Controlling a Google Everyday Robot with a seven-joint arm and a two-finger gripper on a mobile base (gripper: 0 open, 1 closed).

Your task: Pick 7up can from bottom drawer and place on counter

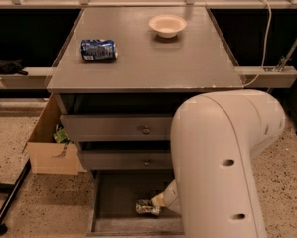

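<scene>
Drawers sit in a stack under the grey desk (153,63), and the lowest one, the bottom drawer (113,195), is pulled out so its flat grey floor shows. The 7up can (147,208) lies on that floor, toward the front and right of the middle, looking dented, with green and white showing. The end effector (157,201) is down inside the drawer, right at the can's upper right side and touching it or very nearly so (whether it has a hold on the can cannot be told from here). The robot's big white arm (222,167) fills the lower right of the view and hides the drawer's right part.

Above the open drawer, the two knob-fronted drawers (118,128) are shut. On the desk, a blue and white can (99,50) lies on its side near the left edge, and a pale bowl (167,25) stands upright toward the back, well apart from it. A cardboard box (51,152) stands on the speckled floor (14,152) just left of the cabinet.
</scene>
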